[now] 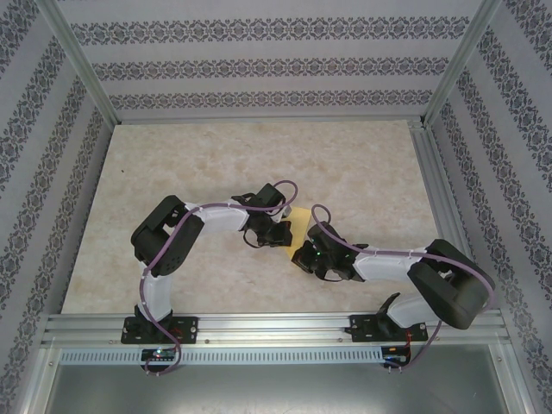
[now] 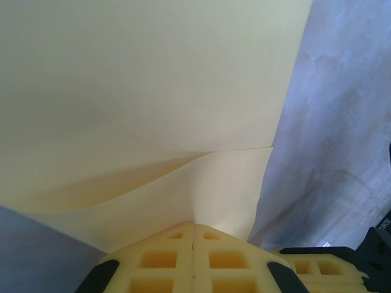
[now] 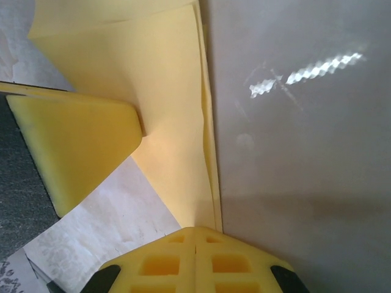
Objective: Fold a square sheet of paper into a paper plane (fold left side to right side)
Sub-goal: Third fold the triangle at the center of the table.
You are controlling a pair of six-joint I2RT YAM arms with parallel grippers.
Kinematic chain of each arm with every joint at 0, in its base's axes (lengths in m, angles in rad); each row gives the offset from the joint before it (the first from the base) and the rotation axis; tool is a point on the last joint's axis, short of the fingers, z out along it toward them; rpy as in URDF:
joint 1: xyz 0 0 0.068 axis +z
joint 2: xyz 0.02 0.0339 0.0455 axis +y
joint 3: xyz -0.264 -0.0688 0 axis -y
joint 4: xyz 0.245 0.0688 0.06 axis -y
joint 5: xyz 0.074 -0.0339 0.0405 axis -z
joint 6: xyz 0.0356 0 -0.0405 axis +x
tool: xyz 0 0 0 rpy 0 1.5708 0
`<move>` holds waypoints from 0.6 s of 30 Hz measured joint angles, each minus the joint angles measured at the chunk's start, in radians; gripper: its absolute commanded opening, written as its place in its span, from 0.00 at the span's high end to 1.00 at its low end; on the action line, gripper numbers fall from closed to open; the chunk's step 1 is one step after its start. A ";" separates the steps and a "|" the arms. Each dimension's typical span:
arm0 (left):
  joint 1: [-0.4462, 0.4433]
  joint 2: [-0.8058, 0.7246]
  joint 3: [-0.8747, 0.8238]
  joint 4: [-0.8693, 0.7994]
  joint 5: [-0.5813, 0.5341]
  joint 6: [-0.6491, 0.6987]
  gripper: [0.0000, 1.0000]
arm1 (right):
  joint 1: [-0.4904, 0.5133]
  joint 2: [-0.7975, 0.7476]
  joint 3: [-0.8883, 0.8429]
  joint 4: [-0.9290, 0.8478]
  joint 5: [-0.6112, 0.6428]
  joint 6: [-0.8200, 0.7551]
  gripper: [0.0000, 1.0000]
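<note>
Dragging the closed left hand (image 2: 193, 235) across the thin square sheet of paper (image 2: 153, 91) is judged the chief risk. Just beyond the fingertips, at lower centre of the left wrist view, the upper layer is seen bowed up off the lower one, so a skewed or doubled crease could be pressed in. A second risk is judged at the right hand (image 3: 195, 235), likewise closed. The two layered edges running up from its tips are not quite flush, so a slip on the smooth worktop (image 3: 293, 152) could be fixed into a misaligned fold. Tearing is thought possible if the hands are drawn apart while a layer is caught. Whether any layer is pinched between the fingers, or merely pressed under them, cannot be told.

The sheet is found touching both sets of tips and spreading away towards the top of each wrist frame. In the right wrist view one of the left hand's fingers (image 3: 79, 143) is laid on it at middle left. From above, the sheet (image 1: 297, 222) is glimpsed between the two hands at the frame's centre.
</note>
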State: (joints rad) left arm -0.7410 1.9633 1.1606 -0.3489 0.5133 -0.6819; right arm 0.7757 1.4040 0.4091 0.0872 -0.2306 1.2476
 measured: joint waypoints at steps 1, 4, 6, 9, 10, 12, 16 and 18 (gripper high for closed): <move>0.000 0.000 0.001 0.000 -0.002 0.000 0.87 | -0.003 -0.001 0.002 -0.007 0.000 -0.005 1.00; -0.002 0.001 0.006 -0.007 -0.007 0.002 0.85 | -0.006 -0.004 0.009 -0.030 0.001 -0.020 1.00; -0.006 0.002 0.012 -0.016 -0.011 0.005 0.85 | -0.006 -0.007 0.010 -0.039 0.001 -0.023 1.00; -0.006 0.006 0.027 -0.036 -0.021 0.019 0.85 | -0.006 -0.008 0.010 -0.043 0.002 -0.028 1.00; -0.006 0.007 0.030 -0.040 -0.022 0.024 0.85 | -0.006 -0.008 0.010 -0.043 0.002 -0.030 1.00; -0.005 0.008 0.032 -0.043 -0.022 0.036 0.84 | -0.006 -0.008 0.010 -0.043 0.002 -0.035 1.00; 0.000 0.008 0.032 -0.041 -0.021 0.067 0.82 | -0.006 -0.008 0.009 -0.042 0.001 -0.040 1.00; 0.007 0.008 0.031 -0.040 -0.014 0.079 0.81 | -0.006 -0.008 0.009 -0.042 0.001 -0.043 1.00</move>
State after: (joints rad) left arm -0.7341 1.9717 1.1919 -0.3893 0.4988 -0.6033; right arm 0.7696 1.3960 0.4179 0.0452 -0.2295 1.2041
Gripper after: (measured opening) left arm 0.186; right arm 0.043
